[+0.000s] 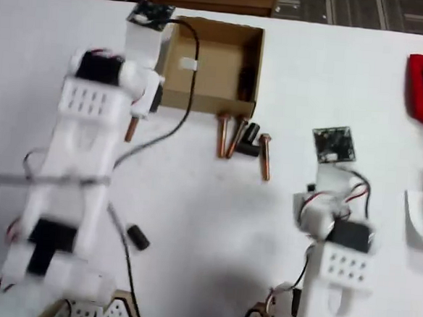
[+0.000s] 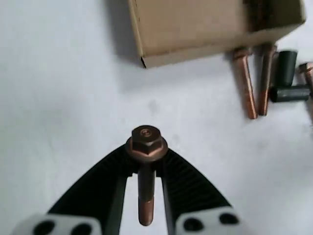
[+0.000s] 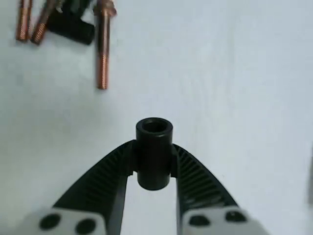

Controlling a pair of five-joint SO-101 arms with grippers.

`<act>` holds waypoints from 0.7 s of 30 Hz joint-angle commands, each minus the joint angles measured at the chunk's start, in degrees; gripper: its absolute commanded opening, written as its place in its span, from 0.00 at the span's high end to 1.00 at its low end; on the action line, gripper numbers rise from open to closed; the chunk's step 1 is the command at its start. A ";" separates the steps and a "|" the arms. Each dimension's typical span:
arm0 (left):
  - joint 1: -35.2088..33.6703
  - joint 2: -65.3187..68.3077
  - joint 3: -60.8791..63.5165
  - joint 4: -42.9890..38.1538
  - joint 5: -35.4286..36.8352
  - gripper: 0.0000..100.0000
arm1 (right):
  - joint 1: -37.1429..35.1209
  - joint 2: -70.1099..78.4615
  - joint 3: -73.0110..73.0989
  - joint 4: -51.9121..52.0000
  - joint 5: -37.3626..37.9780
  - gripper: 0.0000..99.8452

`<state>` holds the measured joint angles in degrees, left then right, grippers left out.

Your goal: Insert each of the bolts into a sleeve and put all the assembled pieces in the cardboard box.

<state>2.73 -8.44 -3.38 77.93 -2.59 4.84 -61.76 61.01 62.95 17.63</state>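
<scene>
Pinching a bolt, the left gripper hangs near the box; the right gripper clamps a sleeve. Neither looks joined yet (three bolts lie loose beside the box).

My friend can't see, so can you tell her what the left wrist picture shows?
The left gripper is shut on a copper bolt, held over the white table. Farther off sits a cardboard box, with loose bolts and black sleeves beside it.

Robotics lab bench: white table, loose black cable.
</scene>
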 commanded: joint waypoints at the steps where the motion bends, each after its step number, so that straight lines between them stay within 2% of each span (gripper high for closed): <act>1: 2.46 -20.13 21.85 -14.42 0.88 0.97 | -9.01 -5.76 0.26 -2.51 -3.34 0.98; 5: 4.31 -35.52 35.91 -26.81 0.88 0.97 | -18.24 -4.62 0.62 -7.60 -3.52 0.98; 9: 6.42 -46.24 40.66 -33.93 0.88 0.97 | -24.04 -3.65 0.70 -16.92 -3.52 0.98; 16: 6.86 -51.52 40.84 -36.75 1.85 0.97 | -25.45 -0.84 3.25 -31.25 -3.52 0.98; 21: 8.62 -51.43 38.73 -36.40 12.40 0.97 | -25.63 1.01 7.56 -41.27 -3.52 0.94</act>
<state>9.93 -58.55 37.49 42.77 4.62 -20.22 -61.32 67.78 27.43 14.46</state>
